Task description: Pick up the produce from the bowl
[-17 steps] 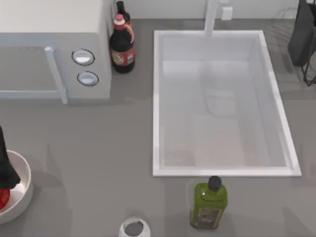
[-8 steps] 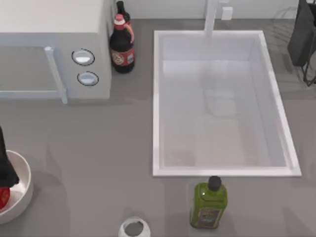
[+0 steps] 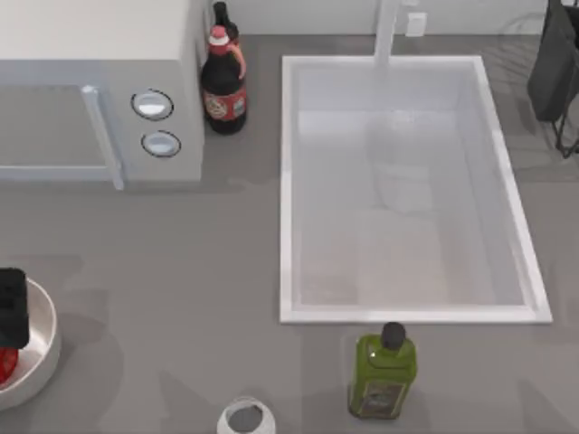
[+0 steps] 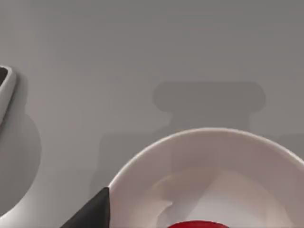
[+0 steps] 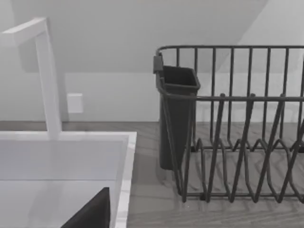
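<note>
The white bowl [image 3: 41,339] sits at the table's left edge, cut off by the top view's border. The red produce [image 3: 5,363] lies inside it, partly hidden. My left gripper [image 3: 11,309] hangs as a dark block over the bowl's far-left part, just above the produce. In the left wrist view the bowl's rim [image 4: 156,147] curves close below the camera and the top of the produce [image 4: 202,224] peeks in at the edge. My right arm [image 3: 552,63] stays parked out of the top view, its wrist camera facing the dish rack.
A microwave [image 3: 99,90] stands at the back left with a red-capped dark bottle [image 3: 223,86] beside it. The sink [image 3: 407,190] takes up the right middle. A green bottle [image 3: 384,372] and a small white-grey cup [image 3: 245,418] stand near the front edge. A dish rack [image 5: 237,123] is at the back right.
The left arm's dark shape over the bowl has shortened from a long streak into a compact block above the produce. The produce stays in the bowl. The right arm has not moved.
</note>
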`<act>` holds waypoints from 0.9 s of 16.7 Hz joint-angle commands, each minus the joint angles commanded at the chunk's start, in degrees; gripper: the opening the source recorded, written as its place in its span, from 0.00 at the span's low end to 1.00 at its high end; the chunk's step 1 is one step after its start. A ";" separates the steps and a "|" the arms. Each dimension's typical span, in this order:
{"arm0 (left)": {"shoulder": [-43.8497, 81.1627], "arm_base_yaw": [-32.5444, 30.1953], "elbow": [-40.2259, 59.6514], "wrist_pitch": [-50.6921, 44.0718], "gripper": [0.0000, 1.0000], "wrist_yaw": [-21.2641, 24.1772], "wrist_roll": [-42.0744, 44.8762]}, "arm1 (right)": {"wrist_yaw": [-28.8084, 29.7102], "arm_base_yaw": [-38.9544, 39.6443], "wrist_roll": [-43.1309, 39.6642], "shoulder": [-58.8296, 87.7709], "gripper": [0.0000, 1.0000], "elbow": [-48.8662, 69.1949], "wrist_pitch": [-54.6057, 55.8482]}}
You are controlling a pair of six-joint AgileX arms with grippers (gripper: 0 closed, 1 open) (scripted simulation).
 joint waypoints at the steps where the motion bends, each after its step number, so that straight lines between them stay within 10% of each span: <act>1: 5.43 0.33 3.27 -3.95 1.00 0.00 0.39 | 0.00 0.00 0.00 0.00 1.00 0.00 0.00; 15: 41.61 2.67 26.17 -31.37 1.00 0.01 3.16 | 0.00 0.00 0.00 0.00 1.00 0.00 0.00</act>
